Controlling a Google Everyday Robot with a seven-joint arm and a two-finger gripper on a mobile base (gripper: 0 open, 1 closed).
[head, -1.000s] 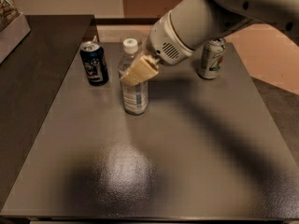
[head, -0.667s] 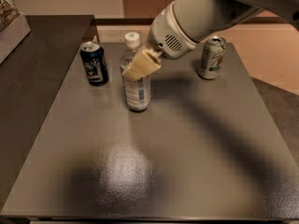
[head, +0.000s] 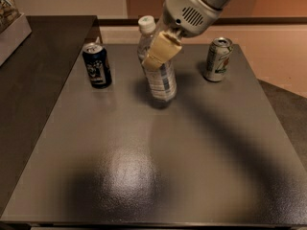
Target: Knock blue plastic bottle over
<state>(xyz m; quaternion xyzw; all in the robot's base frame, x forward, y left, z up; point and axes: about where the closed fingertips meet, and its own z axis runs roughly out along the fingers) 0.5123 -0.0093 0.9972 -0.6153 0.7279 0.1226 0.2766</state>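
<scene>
Gripper (head: 157, 55) against tilted blue plastic bottle (head: 162, 83), hiding its shoulder; it is gripping the bottle. Arm (head: 196, 4) cut off above.

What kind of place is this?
Probably a lab or office test area: a dark table holds a dark can and pale can, with the gripper holding a blue plastic bottle by its upper half just above the table.

The bottle (head: 162, 83) is held tilted just above the far half of the desk (head: 144, 166). The gripper (head: 157, 55) grips the bottle's upper part, in front of it. Left of the bottle stands the left can (head: 97, 65), and right of it the right can (head: 218, 59), both apart from it.
</scene>
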